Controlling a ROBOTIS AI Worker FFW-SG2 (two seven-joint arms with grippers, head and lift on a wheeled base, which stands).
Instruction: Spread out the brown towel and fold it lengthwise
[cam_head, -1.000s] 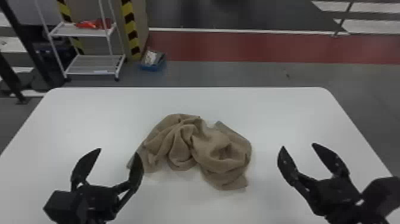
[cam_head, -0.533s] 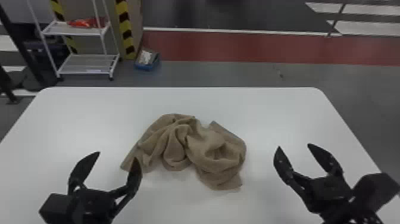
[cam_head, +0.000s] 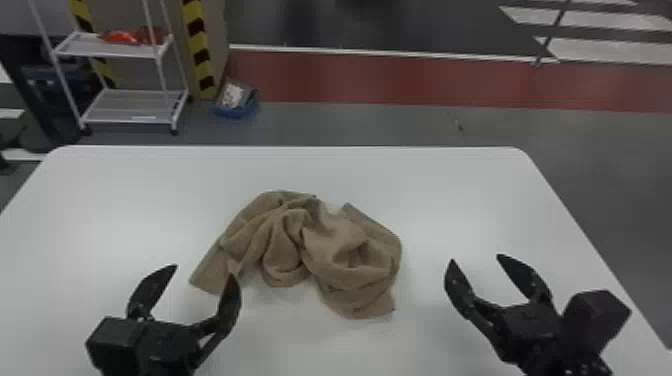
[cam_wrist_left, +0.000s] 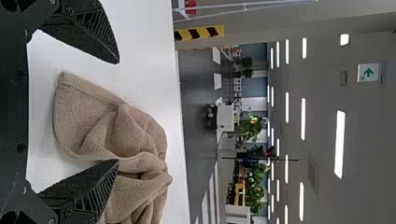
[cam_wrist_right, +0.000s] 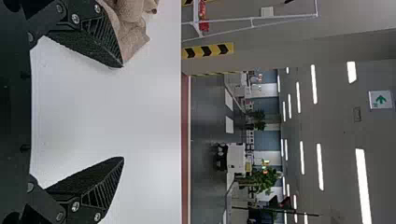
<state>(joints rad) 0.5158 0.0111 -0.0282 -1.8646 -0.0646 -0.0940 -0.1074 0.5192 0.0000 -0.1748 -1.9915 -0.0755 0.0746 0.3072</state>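
Since it lies bunched in loose folds, the brown towel (cam_head: 335, 245) is entered as unspread, located about the middle of the white table (cam_head: 450, 190). Left gripper (cam_head: 204, 270): over the table's near left part, fingers apart, holding nothing. Right gripper (cam_head: 475, 257): over the table's near right part, fingers likewise apart, unladen. Completed, as judged: neither stage. Outstanding: corners to be found and gripped, cloth drawn flat on the table, then one lengthwise fold.
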